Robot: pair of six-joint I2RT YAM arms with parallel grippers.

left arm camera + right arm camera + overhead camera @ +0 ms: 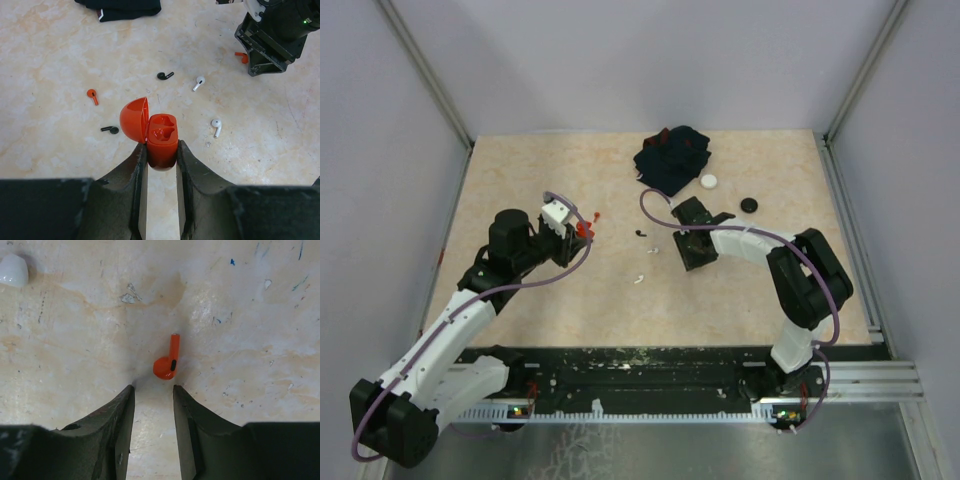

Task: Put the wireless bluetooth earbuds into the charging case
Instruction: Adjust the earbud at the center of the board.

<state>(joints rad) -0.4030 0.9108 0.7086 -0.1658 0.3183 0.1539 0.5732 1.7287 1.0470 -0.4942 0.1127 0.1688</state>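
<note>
My left gripper [161, 146] is clamped on the orange-red charging case [162, 132], its lid open. My right gripper [153, 390] has its fingers apart, with one red earbud [167, 363] lying just beyond the tips, untouched. Black earbuds [165, 76] and white earbuds [199, 83] lie loose on the table [50, 50].

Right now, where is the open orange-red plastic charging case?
The orange-red charging case is centre frame in the left wrist view, clamped in the left gripper, lid swung left; a black earbud lies just left of it.

Overhead camera looks down; both wrist cameras closely face the table [520, 180].
</note>
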